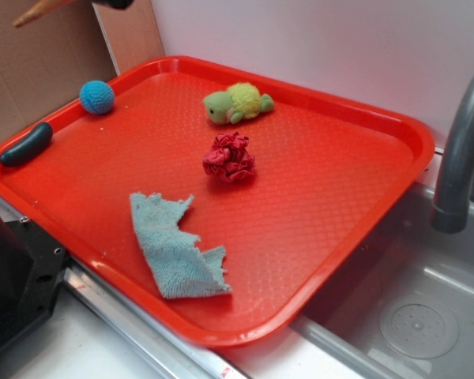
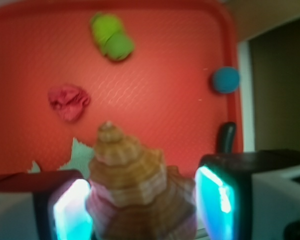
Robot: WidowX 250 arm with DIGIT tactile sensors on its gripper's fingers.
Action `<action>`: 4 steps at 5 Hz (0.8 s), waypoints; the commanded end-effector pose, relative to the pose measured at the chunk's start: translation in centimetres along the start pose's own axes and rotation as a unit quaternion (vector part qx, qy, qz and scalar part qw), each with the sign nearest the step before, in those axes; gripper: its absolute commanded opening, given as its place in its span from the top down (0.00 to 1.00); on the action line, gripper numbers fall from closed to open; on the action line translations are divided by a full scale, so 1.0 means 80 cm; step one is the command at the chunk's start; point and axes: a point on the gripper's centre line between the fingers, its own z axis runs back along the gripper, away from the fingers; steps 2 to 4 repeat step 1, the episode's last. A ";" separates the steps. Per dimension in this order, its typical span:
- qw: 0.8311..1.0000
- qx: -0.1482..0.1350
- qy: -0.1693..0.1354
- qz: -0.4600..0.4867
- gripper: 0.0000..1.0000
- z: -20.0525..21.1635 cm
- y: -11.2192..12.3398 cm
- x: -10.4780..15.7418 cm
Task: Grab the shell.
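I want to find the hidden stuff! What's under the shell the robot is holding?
Beneath the shell, held up in the gripper, lies the red tray and a corner of blue cloth. Anything directly behind the shell is covered.

On the tray (image 1: 363, 197), in the exterior view, the ball (image 1: 97, 96) sits near the far-left rim, with the turtle (image 1: 238, 103) to its right along the back. The crumpled rag (image 1: 229, 156) lies mid-tray, in front of the turtle. The cloth (image 1: 174, 245) lies nearer the front edge, left of centre. A dark oblong piece (image 1: 25, 145) rests on the left rim, in front of the ball. A sink (image 1: 426, 308) and faucet (image 1: 462, 150) stand right of the tray. The shell (image 2: 137, 190) sits between the gripper (image 2: 145, 205) fingers, above the tray.
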 end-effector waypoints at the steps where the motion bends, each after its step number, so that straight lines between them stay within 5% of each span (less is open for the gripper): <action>1: 0.999 -0.022 -0.041 0.018 1.00 0.023 -0.002 -0.007; 4: 0.999 -0.022 -0.041 0.018 1.00 0.023 -0.002 -0.007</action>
